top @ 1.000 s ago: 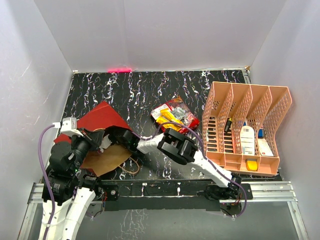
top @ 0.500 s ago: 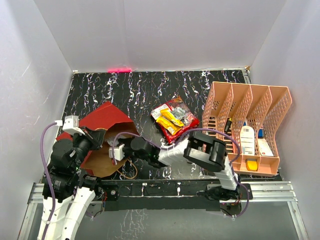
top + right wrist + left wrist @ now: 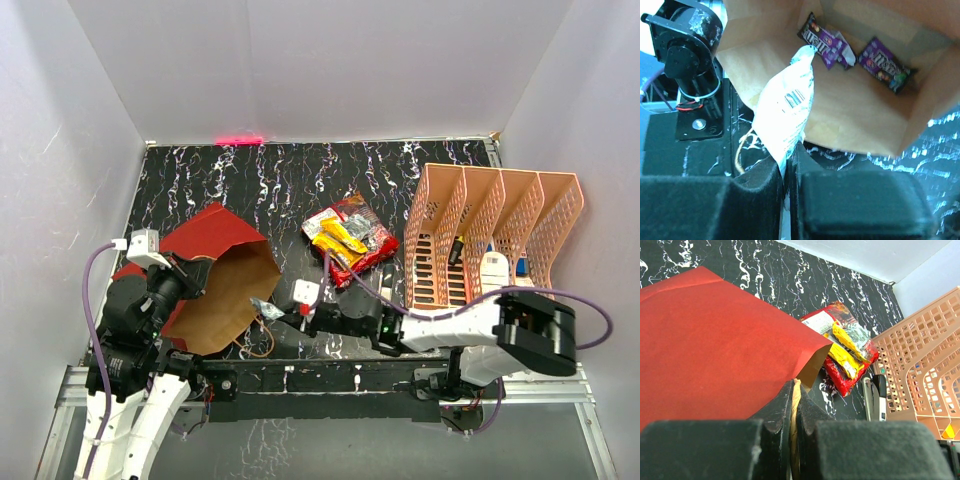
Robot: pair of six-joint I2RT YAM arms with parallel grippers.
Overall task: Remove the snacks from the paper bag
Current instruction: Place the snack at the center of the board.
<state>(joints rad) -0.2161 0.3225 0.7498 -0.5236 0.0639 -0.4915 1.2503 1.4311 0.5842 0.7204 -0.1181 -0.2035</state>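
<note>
The paper bag [image 3: 212,236] lies on its side at the left, red outside, brown inside, mouth facing right. My left gripper [image 3: 188,283] is shut on its tan cord handle [image 3: 795,392] at the mouth's upper edge. My right gripper [image 3: 283,313] is just outside the mouth, shut on a silver foil snack packet [image 3: 787,107], which also shows in the top view [image 3: 266,309]. Two purple snack packets [image 3: 826,41] [image 3: 885,64] lie deep inside the bag [image 3: 860,110]. A pile of red, yellow and silver snacks [image 3: 348,240] lies on the table right of the bag, also in the left wrist view [image 3: 846,351].
A salmon-orange lattice file rack [image 3: 440,215] stands at the right and holds a white bottle [image 3: 493,280]. A slim grey-and-white gadget [image 3: 874,396] shows by the rack. The bag's other cord handle [image 3: 262,338] lies loose near the front edge. Grey walls close in the table.
My right arm has drawn back out of the bag toward the right, bringing the silver packet out to the mouth. My left gripper has kept hold of the handle.
</note>
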